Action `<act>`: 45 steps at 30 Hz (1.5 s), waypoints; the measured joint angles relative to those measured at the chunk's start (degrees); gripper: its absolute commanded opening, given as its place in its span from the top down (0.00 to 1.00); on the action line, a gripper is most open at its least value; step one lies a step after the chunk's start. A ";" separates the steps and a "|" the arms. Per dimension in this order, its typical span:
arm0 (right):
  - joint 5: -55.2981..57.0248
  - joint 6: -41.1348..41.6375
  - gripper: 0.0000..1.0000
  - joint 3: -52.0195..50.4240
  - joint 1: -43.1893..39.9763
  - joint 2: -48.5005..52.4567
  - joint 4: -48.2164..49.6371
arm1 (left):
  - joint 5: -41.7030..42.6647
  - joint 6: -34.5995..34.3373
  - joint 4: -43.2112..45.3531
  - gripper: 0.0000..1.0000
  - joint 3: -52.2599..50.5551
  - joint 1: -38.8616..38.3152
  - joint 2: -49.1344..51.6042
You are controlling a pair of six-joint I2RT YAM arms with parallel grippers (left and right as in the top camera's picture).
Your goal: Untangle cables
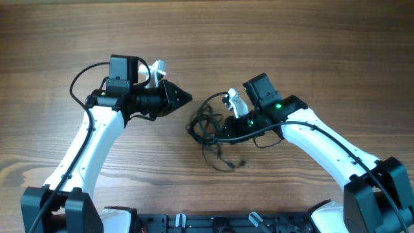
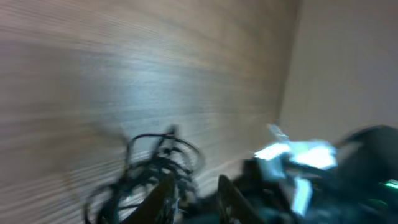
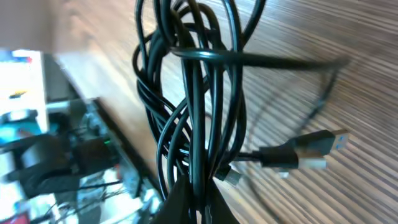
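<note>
**Two arms, one knot: right gripper clamps cable bundle at mid-table**

One wooden table [image 1: 310, 39] fills the overhead view, its grain running left to right. Two white-and-black arms reach in from the near edge. The left arm [image 1: 97, 142] bends up and turns toward the centre, and the right arm [image 1: 323, 145] sweeps in from the opposite corner. Each carries one gripper, two in all.

The left gripper [image 1: 187, 98] points toward the centre and hangs near the tangle without touching it. Its wrist view is blurred and shows two dark fingers [image 2: 166, 194] with a narrow gap between them; it is slightly open, not clenched. The right gripper [image 3: 196, 200] is clenched on the cables [image 1: 206, 128], whose strands run down into its pinched tips.

There is one bundle, made of several thin black strands too interlaced to count. It sits mid-table between the two grippers, right at the tip of the right one. Seen from the right wrist, its long axis runs straight away from the fingertips. One strand wraps crosswise around the upper part and another leads off to the right. Overhead, a looser loop trails from the knot toward the robot's side of the table.

At least two plug ends [image 3: 320, 142] show against the wood, side by side, their tips pointing right in the right wrist view. One green light [image 1: 278, 105] glows on the right wrist.
</note>
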 measured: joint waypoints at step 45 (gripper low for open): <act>-38.84 51.01 0.96 -0.48 -6.75 0.35 83.19 | 37.16 -21.35 30.36 0.75 0.26 20.61 11.82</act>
